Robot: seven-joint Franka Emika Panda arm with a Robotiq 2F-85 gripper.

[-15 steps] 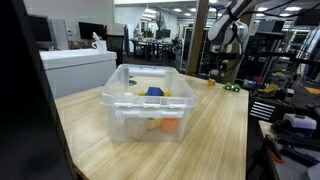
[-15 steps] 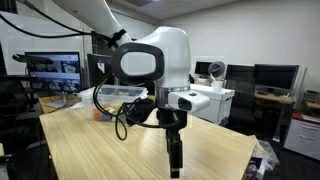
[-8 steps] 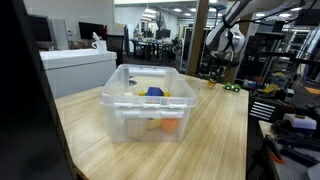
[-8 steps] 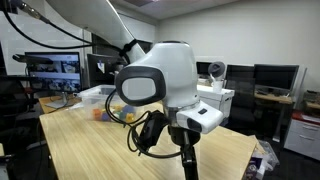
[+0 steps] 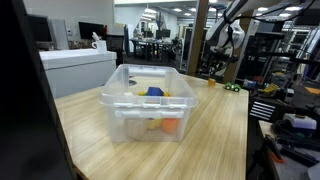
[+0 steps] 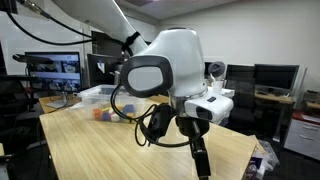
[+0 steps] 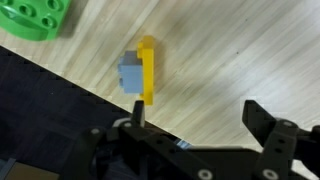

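- Tool (image 7: 195,118) seen from the wrist view: its two dark fingers (image 7: 136,118) are spread wide with only bare wood between them, and they pinch nothing.
- One yellow-and-grey block (image 7: 140,72) lies flat on the table (image 7: 240,50), just ahead of one fingertip. It is off to the side of the gap and does not touch the tool.
- One green block (image 7: 35,18) with round studs lies farther ahead on the same side, well apart from the tool and cut off by the picture's corner.
- Only the wrist view shows these two blocks clearly. It also shows the table edge running slantwise close beside the tool, with dark floor past it.
- In an exterior view, the arm (image 5: 225,40) stands at the far end of the table. A small green piece (image 5: 232,87) sits below it, too small to make out.
- That view also shows one clear plastic bin (image 5: 120,115) well apart from the tool. Inside are several coloured pieces, among them blue (image 5: 153,92), yellow and orange ones (image 5: 170,126).
- In an exterior view, the white arm fills the picture and the tool hangs dark below it, just above the table. The spread of the fingers cannot be told from there.
- The bin sits far behind the tool in that view, small and partly hidden.
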